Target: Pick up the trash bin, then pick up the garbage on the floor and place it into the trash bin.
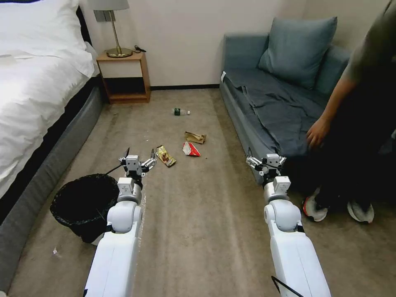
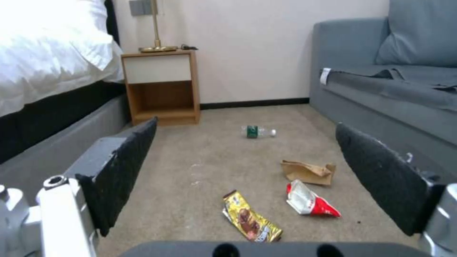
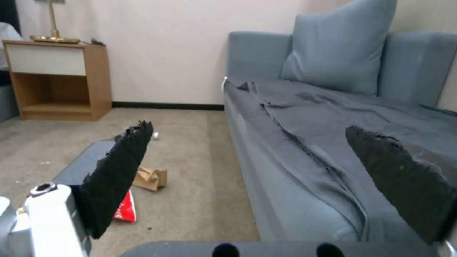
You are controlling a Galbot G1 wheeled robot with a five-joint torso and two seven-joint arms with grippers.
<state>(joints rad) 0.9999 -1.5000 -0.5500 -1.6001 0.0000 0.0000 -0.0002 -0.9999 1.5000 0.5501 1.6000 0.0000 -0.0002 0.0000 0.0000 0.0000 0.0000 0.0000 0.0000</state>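
- Bin [image 1: 84,204]: round, black liner draped over the rim, upright on the carpet against the bed base. It sits behind and to the outer side of the left gripper's jaws, beside that arm's forearm; not yet lifted.
- Left gripper [image 1: 139,160]: jaws spread wide, nothing between them, held above the carpet and aimed at the litter, past the bin.
- Right gripper [image 1: 266,161]: jaws likewise wide and empty, held in front of the sofa [image 1: 264,103] edge.
- Wrapper [image 1: 166,156]: gold, flat on the carpet, just ahead of the left jaws, towards the inner one.
- Carton [image 1: 191,149]: red and white, a little farther on, beyond the inner left jaw.
- Paper bag [image 1: 195,137]: crumpled brown, just behind the carton.
- Bottle [image 1: 180,111]: clear, green label, on its side, farthest ahead of both pairs of jaws.
- Step in hand, as judged: taking up the bin comes first. The left jaws probably need to draw back and swing outward to reach it.
- Advice: close one jaw inside and one outside the wall, catching rim and liner together, so the liner does not slip free. Lift level to keep the mouth open for the litter.
- Hazard: a person's hand [image 1: 317,133] and shoes stand near the right jaws; keep that arm's moves small.
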